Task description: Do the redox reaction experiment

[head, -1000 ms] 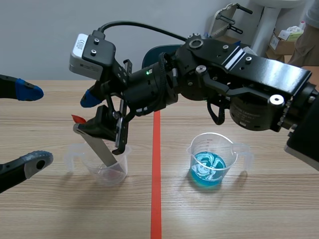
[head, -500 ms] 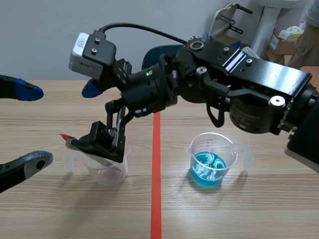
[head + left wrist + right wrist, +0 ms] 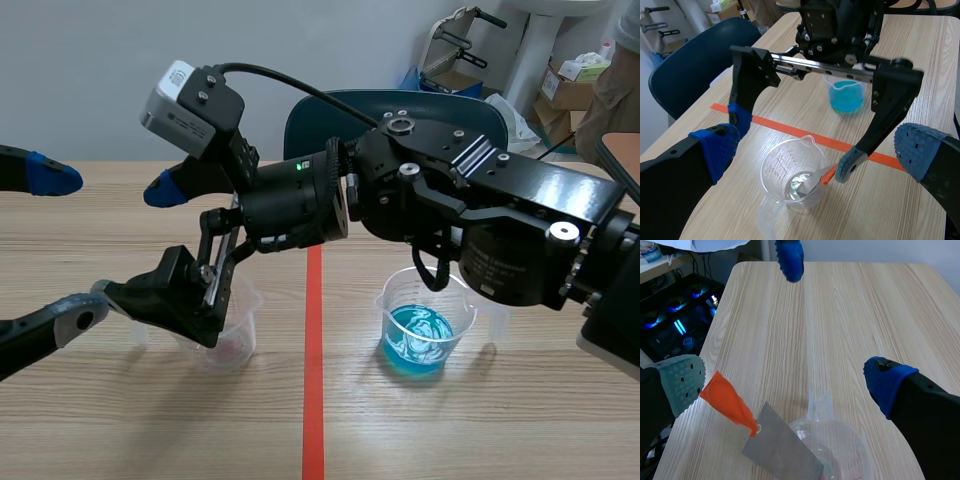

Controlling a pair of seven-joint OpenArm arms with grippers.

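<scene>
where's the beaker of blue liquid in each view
Scene view: blue beaker, right of the red tape line.
Left wrist view: blue beaker, across the tape line from the clear beaker.
Right wrist view: not in it.
Shared landmark: the clear beaker, in all three views.

Bright, even rm light; soft shadows on pale wooden table [image 3: 480, 420]; white glints on clear plastic beaker w/ blue liquid [image 3: 420, 325].
</scene>
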